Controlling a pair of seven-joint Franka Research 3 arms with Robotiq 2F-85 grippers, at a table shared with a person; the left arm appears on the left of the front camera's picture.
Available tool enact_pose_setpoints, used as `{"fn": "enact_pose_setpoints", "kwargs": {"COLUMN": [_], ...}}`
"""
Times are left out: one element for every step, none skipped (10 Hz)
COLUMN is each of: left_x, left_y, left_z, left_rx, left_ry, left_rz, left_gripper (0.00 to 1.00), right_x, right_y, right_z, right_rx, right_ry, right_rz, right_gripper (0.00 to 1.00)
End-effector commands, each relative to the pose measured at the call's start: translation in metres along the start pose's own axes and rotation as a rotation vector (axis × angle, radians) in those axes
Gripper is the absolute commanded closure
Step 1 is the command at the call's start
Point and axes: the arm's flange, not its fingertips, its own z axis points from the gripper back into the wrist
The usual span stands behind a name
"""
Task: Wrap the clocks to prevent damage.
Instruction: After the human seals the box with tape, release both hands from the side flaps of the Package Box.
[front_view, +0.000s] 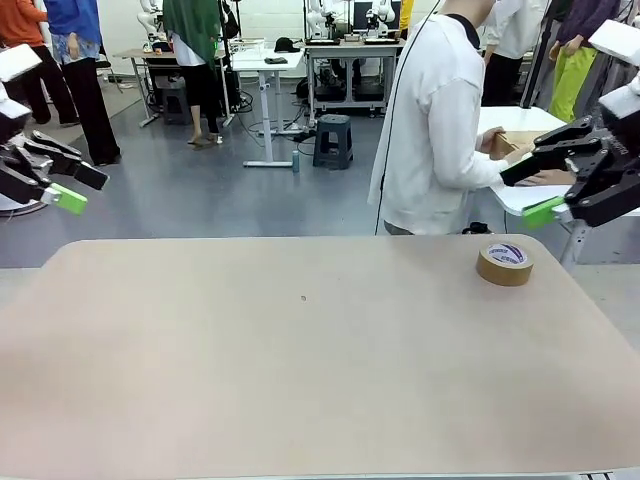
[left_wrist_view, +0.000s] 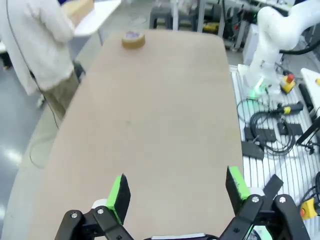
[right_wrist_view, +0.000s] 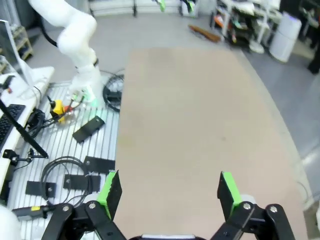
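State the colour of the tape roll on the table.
Tan-brown tape roll, with a white, blue-printed label on top; clearest in the front view.

Left gripper (left_wrist_view: 176, 192): black linkage body, silver screws at joints, bright green pads (left_wrist_view: 119, 192). Right gripper (right_wrist_view: 166, 192): same build (black, green-tipped). White rounded arm segments (right_wrist_view: 75, 30). Person (front_view: 435, 120), 1 o'clock: white long-sleeved top, dark collar.
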Motion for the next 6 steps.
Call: {"fn": "enact_pose_setpoints", "kwargs": {"left_x": [-0.033,-0.048,-0.062,-0.072,-0.079,-0.088], "left_y": [0.021,0.027,0.030,0.028,0.029,0.029], "left_z": [0.016,0.023,0.029,0.032,0.035,0.036], "left_rx": [-0.093,-0.093,-0.064,-0.027,0.004,0.021], "left_ry": [-0.230,-0.296,-0.344,-0.360,-0.363,-0.381], "left_rz": [-0.106,-0.125,-0.125,-0.121,-0.103,-0.087], "left_gripper": [0.00,0.00,0.00,0.00,0.00,0.00], "right_x": [-0.033,-0.050,-0.067,-0.080,-0.091,-0.098], "right_y": [-0.037,-0.042,-0.046,-0.045,-0.046,-0.047], "right_z": [0.035,0.046,0.056,0.061,0.062,0.062], "right_rx": [0.155,0.156,0.136,0.131,0.129,0.130], "right_ry": [-0.269,-0.337,-0.398,-0.414,-0.430,-0.436], "right_rz": [0.010,0.024,0.030,0.043,0.043,0.036], "right_gripper": [0.00,0.00,0.00,0.00,0.00,0.00]}}
